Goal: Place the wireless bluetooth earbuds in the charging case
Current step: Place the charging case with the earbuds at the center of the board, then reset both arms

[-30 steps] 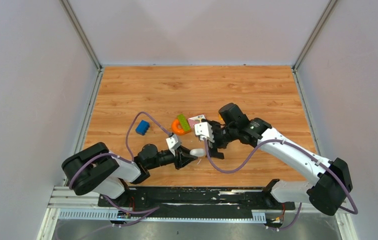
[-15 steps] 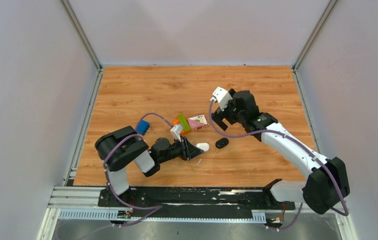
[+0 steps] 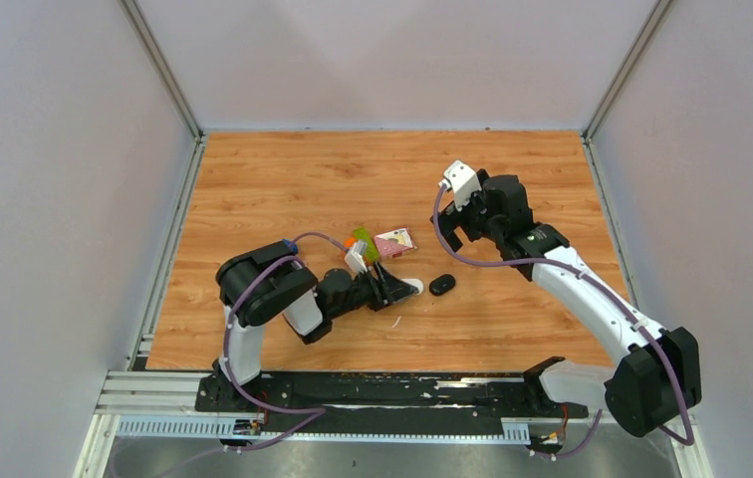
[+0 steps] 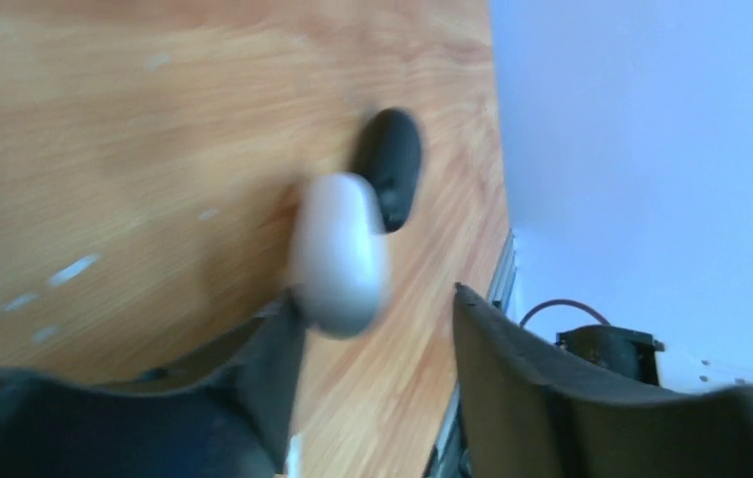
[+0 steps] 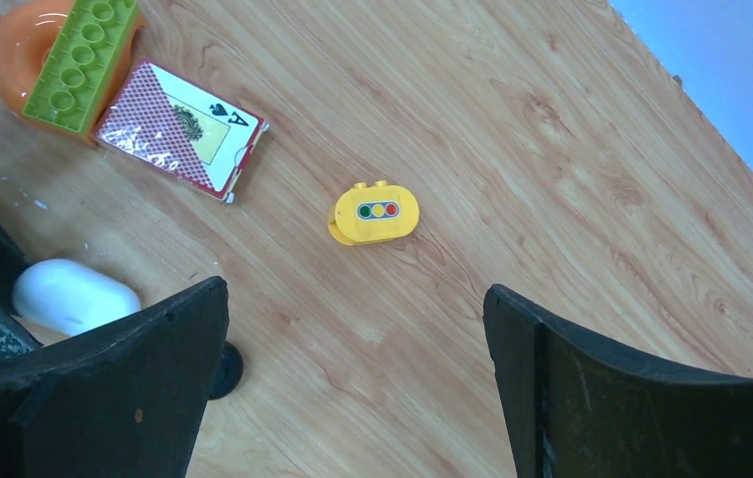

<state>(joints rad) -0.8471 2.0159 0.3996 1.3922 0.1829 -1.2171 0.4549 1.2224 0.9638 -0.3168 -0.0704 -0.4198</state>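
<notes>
Left tool (image 4: 375, 301), spread wide, straddles white case (image 4: 341, 254) near black case (image 4: 392, 169).

**Camera layout: three views**

Top external: fixed above and behind the arm bases, facing down and forward. It is far off, with the whole wooden surface (image 3: 303, 179) and both arms in frame.

Left wrist: low, facing along the surface through the left pincer (image 4: 373, 324). Very near and blurred. White oval case (image 4: 338, 254) at centre, black oval case (image 4: 392, 179) just beyond.

Right wrist: high, facing down through the right pincer (image 5: 355, 289), mid-range.

Shared: white oval case in all three views; playing card (image 5: 178, 127) in the top and right wrist views.
</notes>
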